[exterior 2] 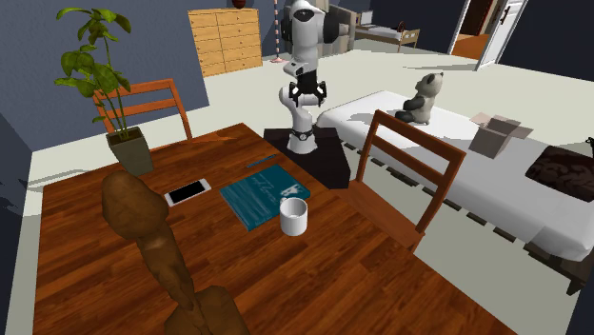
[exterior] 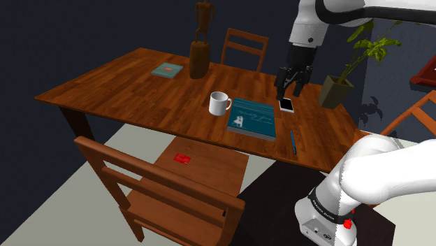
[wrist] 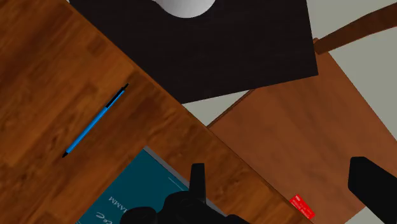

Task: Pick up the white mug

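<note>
Handling comes first: the white mug (exterior: 219, 103) looks rigid, smooth-walled and fairly light. I judge it slippery under hard pads and likely to chip if it drops. It stands upright, mouth open, near the middle of the shoulder view on the wooden table (exterior: 112, 84). It is just beside the left edge of the teal book (exterior: 253, 117), with its handle turned toward the book. The gripper (exterior: 288, 87) hangs right of centre in that view, above the phone (exterior: 286, 104) and well apart from the mug. Its fingers are spread wide and hold nothing. The best hold is probably over the rim, one finger inside and one outside, on the side away from the handle.
</note>
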Robot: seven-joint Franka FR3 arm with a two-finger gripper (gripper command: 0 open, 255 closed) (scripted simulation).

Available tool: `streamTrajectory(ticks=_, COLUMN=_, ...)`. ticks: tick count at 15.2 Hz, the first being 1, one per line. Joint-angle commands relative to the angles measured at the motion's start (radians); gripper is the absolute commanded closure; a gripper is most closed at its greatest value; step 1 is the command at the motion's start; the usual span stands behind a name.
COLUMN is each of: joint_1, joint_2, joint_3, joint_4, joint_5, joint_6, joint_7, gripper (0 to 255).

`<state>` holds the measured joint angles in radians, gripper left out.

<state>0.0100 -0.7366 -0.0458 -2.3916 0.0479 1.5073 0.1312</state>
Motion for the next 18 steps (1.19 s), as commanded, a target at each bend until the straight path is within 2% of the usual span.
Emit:
streamTrajectory(ticks=1, joint_1=0.000, joint_2=0.000, joint_3=0.000, joint_4=0.000, joint_5=0.000, joint_6=0.000, joint_7=0.000, gripper=0)
streamTrajectory(ticks=9, joint_1=0.004, joint_2=0.273, joint_3=-0.005, joint_4=0.061, joint_5=-0.009, joint_6=0.235, joint_7=-0.019, gripper=0)
streamTrajectory(ticks=18, joint_1=0.007, joint_2=0.606, joint_3=-0.011, joint_4=0.233, joint_5=-0.011, joint_6=0.421, joint_7=-0.037, gripper=0)
